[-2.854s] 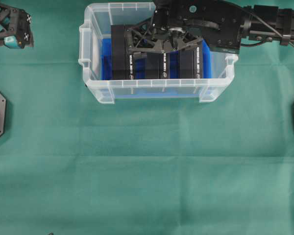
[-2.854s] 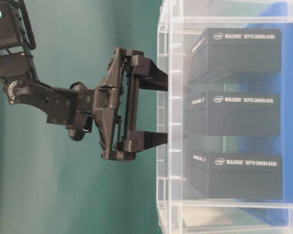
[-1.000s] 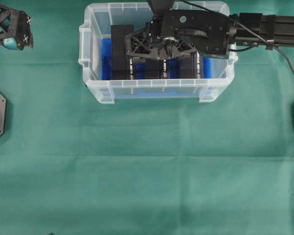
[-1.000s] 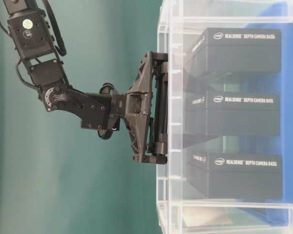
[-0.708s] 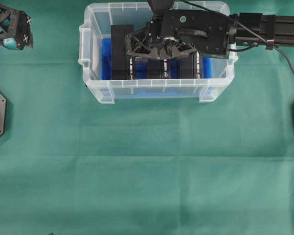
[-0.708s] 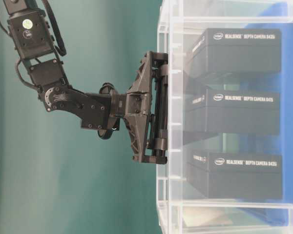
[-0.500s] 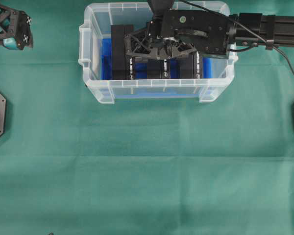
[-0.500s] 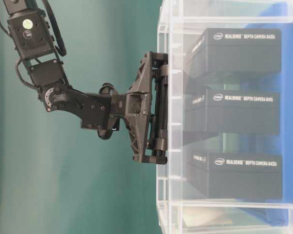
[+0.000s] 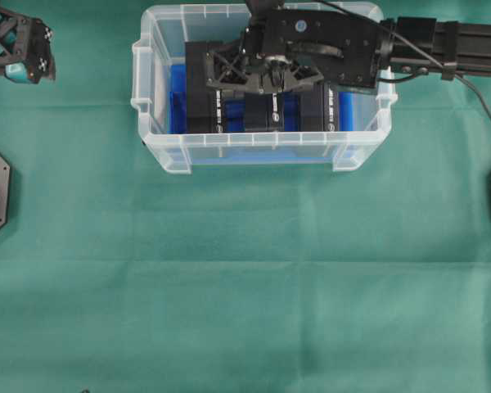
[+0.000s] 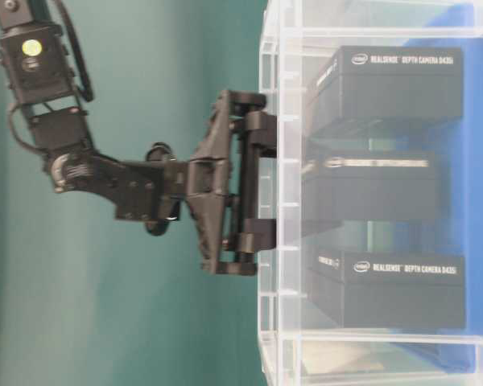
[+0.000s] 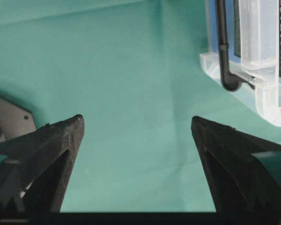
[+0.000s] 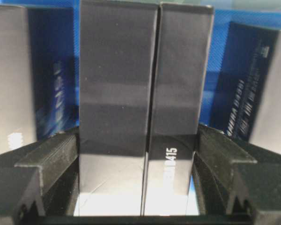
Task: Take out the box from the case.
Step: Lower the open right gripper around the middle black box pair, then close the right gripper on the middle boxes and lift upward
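The right gripper [image 12: 138, 154] is clamped on the middle box [image 12: 145, 108] inside the case [image 9: 262, 151], maybe just lifting. Next, pull it straight up. The left gripper [image 11: 136, 136] waits wide apart, far left.

"intel REALSENSE DEPTH CAMERA D435i" on top box [image 10: 398, 80] and bottom box [image 10: 398, 285], middle box [image 12: 145, 117] perhaps "415"
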You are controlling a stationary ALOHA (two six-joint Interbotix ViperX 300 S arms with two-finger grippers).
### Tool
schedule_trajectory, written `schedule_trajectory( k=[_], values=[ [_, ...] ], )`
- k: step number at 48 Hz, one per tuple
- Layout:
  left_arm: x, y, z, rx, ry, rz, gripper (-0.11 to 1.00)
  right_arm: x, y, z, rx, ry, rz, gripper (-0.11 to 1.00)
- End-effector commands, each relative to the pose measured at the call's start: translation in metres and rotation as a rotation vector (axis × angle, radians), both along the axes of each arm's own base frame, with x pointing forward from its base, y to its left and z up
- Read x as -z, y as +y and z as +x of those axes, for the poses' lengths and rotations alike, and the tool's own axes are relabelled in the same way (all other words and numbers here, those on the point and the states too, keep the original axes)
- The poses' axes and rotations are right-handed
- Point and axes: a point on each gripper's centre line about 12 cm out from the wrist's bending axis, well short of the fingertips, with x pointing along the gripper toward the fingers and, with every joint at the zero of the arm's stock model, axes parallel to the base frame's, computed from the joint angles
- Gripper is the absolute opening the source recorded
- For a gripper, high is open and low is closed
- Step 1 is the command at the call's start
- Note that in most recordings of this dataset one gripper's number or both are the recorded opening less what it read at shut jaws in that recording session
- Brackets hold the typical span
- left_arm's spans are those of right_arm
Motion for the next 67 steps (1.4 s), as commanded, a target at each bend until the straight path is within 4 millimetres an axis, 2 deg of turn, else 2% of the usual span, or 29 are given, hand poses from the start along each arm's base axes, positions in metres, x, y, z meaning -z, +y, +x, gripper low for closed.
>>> schedule_trajectory(
  k=[1, 11, 34, 54, 67],
  values=[
    [-0.006, 0.001, 0.000, -0.003, -0.018, 0.012, 0.94, -0.034, -0.003, 0.002, 0.003, -0.052, -0.027, 0.67],
    [-0.005, 0.002, 0.001, -0.001, -0.019, 0.013, 0.94, -0.062, -0.003, -0.003, 0.016, -0.052, -0.039, 0.67],
    [-0.006, 0.001, 0.000, 0.000, -0.027, 0.017, 0.94, -0.136, 0.017, -0.025, 0.023, -0.065, -0.083, 0.67],
    [-0.006, 0.001, 0.001, 0.004, -0.032, 0.018, 0.94, -0.178, 0.022, -0.031, 0.022, -0.098, -0.096, 0.67],
    [-0.006, 0.002, 0.004, 0.004, -0.034, 0.021, 0.94, -0.186, 0.026, -0.035, 0.029, -0.081, -0.089, 0.67]
  ],
)
